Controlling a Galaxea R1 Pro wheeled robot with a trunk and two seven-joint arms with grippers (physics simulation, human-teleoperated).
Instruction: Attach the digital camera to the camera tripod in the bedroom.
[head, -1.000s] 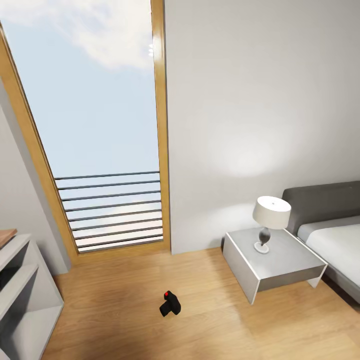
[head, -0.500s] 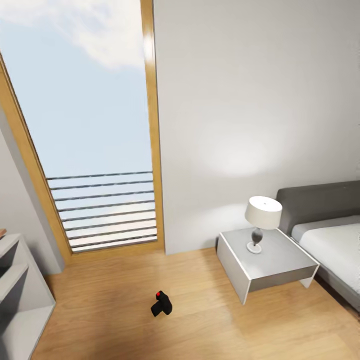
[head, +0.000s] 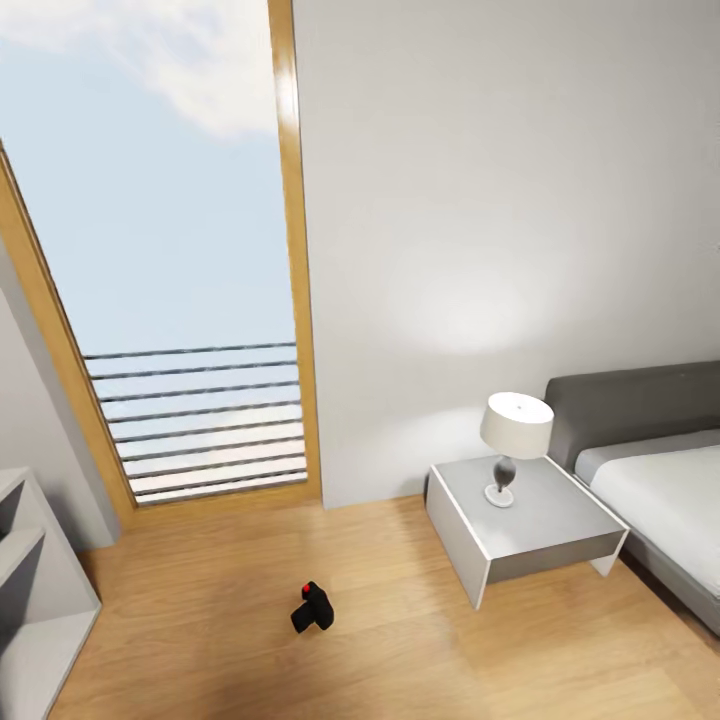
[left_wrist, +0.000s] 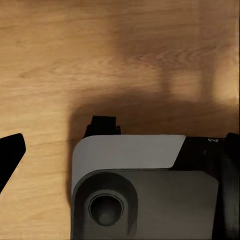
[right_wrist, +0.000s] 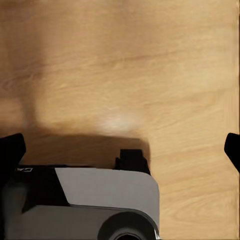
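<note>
Camera (head: 313, 608): small and black with a red button on top, lying on the wood floor (head: 380, 640) at about 6 o'clock in the head view, well apart from the nightstand (head: 525, 530) at 4 o'clock. A lamp (head: 514, 440) stands on that surface, and a grey bed (head: 660, 490) sits just beside it at 3 o'clock. A tall window (head: 170, 260) with a wooden frame and railing fills 10 o'clock; a grey shelf (head: 30, 600) sits at 8 o'clock. Both wrist views look down on floorboards and grey robot body; dark finger tips show at the edges, but I cannot tell whether either tool is open or closed.
</note>
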